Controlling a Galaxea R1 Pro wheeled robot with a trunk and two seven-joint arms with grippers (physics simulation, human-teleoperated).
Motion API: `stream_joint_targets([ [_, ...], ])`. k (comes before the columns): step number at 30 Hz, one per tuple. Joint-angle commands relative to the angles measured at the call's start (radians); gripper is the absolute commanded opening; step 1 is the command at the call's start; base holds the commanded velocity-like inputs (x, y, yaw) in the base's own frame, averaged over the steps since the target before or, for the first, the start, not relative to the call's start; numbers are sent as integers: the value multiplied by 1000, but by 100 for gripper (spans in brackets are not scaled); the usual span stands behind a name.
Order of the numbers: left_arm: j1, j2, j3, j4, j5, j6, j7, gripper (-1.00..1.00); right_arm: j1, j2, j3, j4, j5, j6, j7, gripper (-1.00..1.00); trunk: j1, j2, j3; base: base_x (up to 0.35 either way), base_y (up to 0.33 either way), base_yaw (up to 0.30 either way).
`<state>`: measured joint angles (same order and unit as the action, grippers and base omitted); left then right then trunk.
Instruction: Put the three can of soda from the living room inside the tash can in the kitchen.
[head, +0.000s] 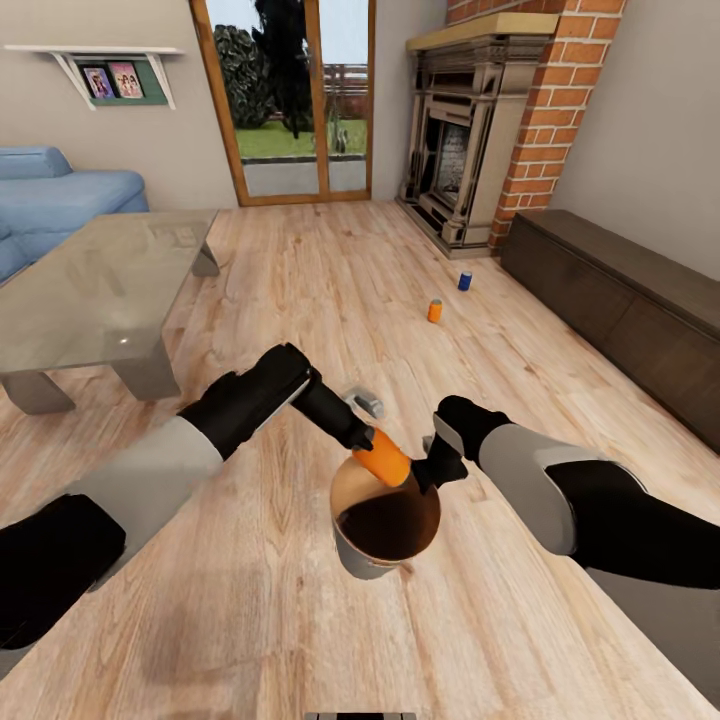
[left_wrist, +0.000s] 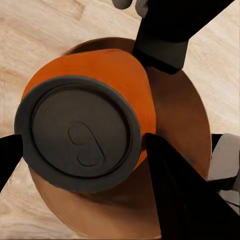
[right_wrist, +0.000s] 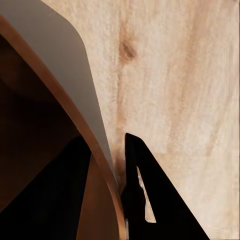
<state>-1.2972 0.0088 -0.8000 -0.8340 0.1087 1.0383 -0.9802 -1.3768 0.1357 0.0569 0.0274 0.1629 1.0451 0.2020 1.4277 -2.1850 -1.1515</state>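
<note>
My left gripper is shut on a bright orange can of soda, held tilted just above the mouth of the tash can. In the left wrist view the can's dark lid faces the camera between the fingers, with the coppery bucket inside behind it. My right gripper is shut on the bucket's rim; its fingers straddle the beige-grey wall. Two more cans stand on the floor farther off, one orange and one blue.
A glass-topped low table stands to the left, with a blue sofa behind it. A brick fireplace and a long dark cabinet line the right side. A small grey part of my left wrist shows behind the left gripper.
</note>
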Motion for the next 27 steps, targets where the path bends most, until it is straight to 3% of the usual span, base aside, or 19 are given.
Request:
stream_joint_targets([
  [1, 0, -11, -8, 8, 22, 9, 1, -100, -1, 2, -30, -1, -32, 2, -2, -100, 0, 0, 0, 0, 0, 0],
  [3, 1, -30, -37, 24, 22, 9, 16, -100, -1, 6, -30, -1, -32, 2, -6, -100, 0, 0, 0, 0, 0, 0],
  [9, 2, -47, -102, 47, 21, 9, 35, -100, -1, 7, -31, -1, -31, 2, -9, -100, 0, 0, 0, 0, 0, 0],
  [11, 2, -49, -128, 64, -5, 9, 37, -100, -1, 8, -31, -2, -30, 2, -12, -100, 0, 0, 0, 0, 0, 0],
  [16, 4, -55, -147, 76, -44, 9, 39, -100, -1, 8, -31, -3, -30, 2, -14, -100, 0, 0, 0, 0, 0, 0],
  [23, 5, -60, -169, 79, -53, 9, 40, -100, -1, 9, -31, -3, -30, 2, -15, -100, 0, 0, 0, 0, 0, 0],
  [27, 19, -83, -178, 80, -53, 9, 54, -100, -1, 10, -31, -4, -31, 2, -15, -100, 0, 0, 0, 0, 0, 0],
])
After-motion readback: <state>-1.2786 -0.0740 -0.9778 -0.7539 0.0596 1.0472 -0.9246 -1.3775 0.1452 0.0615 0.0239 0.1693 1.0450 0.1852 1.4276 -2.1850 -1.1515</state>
